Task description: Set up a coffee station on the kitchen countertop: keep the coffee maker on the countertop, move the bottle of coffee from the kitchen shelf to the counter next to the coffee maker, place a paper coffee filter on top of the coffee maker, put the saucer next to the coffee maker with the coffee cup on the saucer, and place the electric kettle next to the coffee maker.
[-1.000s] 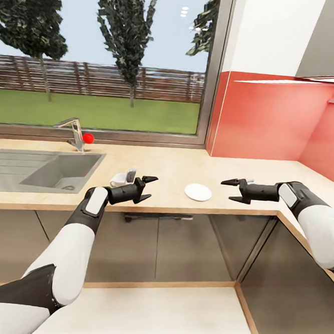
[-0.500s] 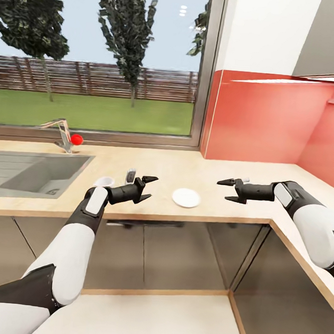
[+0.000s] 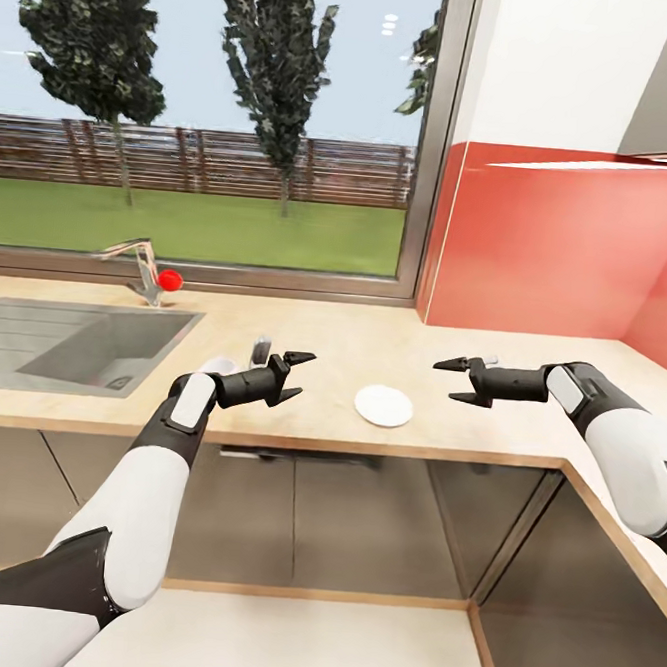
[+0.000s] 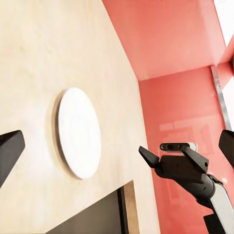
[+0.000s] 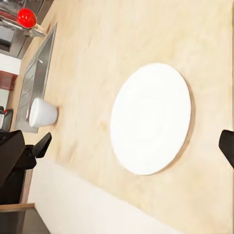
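Though the saucer (image 3: 383, 406) lies bare on the tabletop (image 3: 486, 436) between both end effectors, left (image 3: 292, 372) and right (image 3: 453, 378), each spread apart and empty, the cup (image 5: 43, 112), apparently upright, sits apart near the sink (image 3: 31, 350); most steps seem left.

- The head camera looks forward and down from behind both arms, taking in the countertop (image 3: 443, 347), the sink (image 3: 32, 345) and the window (image 3: 210, 113) from well back.
- The left wrist camera looks across the worktop toward the red wall (image 4: 170, 58), catching the right gripper (image 4: 168, 158).
- The right wrist camera sits close above the worktop, facing back toward the sink (image 5: 36, 80).
- All three views share the saucer (image 3: 383, 406), (image 4: 79, 132), (image 5: 150, 118).
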